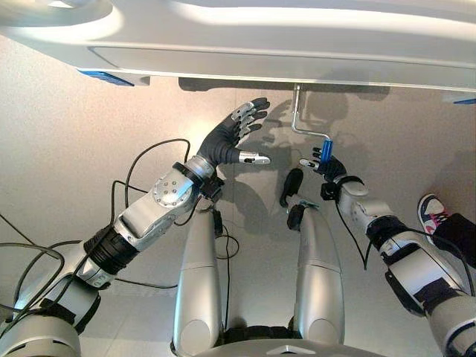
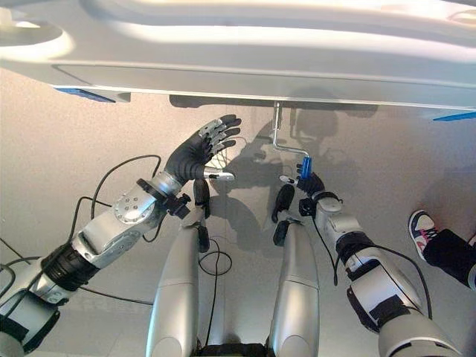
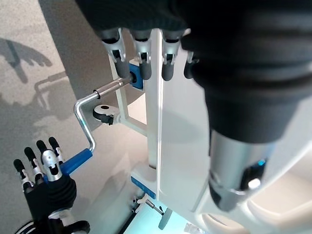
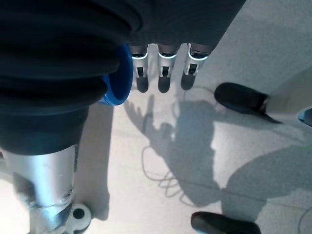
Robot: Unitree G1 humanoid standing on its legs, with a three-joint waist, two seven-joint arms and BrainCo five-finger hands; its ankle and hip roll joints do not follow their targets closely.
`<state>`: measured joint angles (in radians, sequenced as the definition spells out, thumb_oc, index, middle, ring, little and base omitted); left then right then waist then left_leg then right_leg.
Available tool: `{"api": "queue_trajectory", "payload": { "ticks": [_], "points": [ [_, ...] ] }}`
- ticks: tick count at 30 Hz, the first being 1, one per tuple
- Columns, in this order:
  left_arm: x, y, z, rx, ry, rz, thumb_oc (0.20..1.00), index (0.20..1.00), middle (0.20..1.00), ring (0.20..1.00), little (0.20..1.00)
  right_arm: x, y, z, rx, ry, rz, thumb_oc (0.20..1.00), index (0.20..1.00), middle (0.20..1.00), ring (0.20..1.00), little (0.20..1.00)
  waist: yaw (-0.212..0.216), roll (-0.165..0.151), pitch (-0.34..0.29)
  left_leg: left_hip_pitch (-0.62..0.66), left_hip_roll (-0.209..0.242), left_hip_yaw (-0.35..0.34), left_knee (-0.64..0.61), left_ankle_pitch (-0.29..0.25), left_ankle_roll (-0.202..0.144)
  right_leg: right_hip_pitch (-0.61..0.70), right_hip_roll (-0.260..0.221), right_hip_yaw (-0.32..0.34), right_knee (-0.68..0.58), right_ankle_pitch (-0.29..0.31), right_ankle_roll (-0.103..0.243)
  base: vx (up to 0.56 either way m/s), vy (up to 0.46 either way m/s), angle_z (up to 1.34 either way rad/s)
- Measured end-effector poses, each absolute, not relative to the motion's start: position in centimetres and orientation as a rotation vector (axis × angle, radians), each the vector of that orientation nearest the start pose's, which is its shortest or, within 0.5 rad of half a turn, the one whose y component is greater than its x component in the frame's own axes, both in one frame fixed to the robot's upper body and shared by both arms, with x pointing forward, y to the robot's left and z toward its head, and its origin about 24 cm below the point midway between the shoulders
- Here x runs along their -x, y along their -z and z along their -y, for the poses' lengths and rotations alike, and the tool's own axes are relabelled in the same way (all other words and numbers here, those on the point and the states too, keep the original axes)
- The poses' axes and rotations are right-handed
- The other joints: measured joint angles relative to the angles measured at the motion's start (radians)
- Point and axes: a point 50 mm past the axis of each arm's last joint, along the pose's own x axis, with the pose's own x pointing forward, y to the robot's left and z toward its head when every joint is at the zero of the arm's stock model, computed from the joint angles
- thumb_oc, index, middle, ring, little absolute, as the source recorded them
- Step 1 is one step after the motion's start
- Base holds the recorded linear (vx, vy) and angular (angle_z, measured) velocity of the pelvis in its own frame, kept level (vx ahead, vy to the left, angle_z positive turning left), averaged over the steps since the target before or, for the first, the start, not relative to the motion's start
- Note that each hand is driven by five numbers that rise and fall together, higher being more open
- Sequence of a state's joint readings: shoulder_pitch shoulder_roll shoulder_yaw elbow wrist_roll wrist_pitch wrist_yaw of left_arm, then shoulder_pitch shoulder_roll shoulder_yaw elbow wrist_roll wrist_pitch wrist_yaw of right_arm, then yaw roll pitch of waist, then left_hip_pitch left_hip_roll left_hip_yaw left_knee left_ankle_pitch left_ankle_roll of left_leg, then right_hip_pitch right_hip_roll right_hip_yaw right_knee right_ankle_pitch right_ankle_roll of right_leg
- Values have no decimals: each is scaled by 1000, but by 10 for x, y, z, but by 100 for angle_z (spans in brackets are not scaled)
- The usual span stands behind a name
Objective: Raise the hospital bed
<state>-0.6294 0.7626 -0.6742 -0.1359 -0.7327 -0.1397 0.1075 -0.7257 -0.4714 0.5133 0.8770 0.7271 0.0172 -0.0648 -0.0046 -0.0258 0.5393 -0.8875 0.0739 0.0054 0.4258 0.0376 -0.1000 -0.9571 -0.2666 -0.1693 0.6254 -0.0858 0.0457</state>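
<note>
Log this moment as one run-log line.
right hand: at blue crank grip | left hand: open, raised, free | hospital bed: in front

Pale beige-grey smooth floor (image 1: 67,134) everywhere here, plain and matt, running from the near edge right out to the far side. Light is even and fairly bright, giving a soft sheen on the floor at the left and a warmer tint toward the middle. Over on the right, a person stands close by: a white sneaker with pink and dark trim (image 1: 431,212) is planted flat on the floor, and a dark trouser leg (image 1: 457,234) rises from it toward the right edge. In the right wrist view a faint straight joint line (image 4: 273,192) crosses the floor.
</note>
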Motion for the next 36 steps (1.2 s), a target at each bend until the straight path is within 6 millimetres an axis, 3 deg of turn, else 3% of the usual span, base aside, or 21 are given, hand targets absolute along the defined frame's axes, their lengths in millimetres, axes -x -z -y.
{"api": "queue_trajectory", "payload": {
  "ticks": [18, 25, 36],
  "points": [
    [-296, -189, -111, -119, 604, 389, 1000, 1000, 1000, 1000, 1000, -361, -81, 201, 111, -61, -167, 200, 200, 200, 200, 200, 3, 1, 1, -19, 4, 17, 6, -2, -3, -28, 3, 11, 8, -1, -4, 2, 0, -1],
    [-296, -189, -116, -144, 596, 385, 1000, 1000, 1000, 1000, 1000, -368, -115, 212, 159, -62, -69, 200, 200, 200, 200, 200, 16, 1, 1, -19, 4, 16, 6, -2, -3, -29, 2, 10, 13, -1, -5, 0, 0, 0],
    [-296, -189, -118, -159, 593, 382, 1000, 1000, 1000, 1000, 1000, -371, -120, 213, 187, -72, -70, 200, 200, 200, 200, 200, 18, 0, 1, -29, 3, 16, 17, -6, 1, -29, 0, 9, 8, 1, -1, 0, 0, 0]
  ]
}}
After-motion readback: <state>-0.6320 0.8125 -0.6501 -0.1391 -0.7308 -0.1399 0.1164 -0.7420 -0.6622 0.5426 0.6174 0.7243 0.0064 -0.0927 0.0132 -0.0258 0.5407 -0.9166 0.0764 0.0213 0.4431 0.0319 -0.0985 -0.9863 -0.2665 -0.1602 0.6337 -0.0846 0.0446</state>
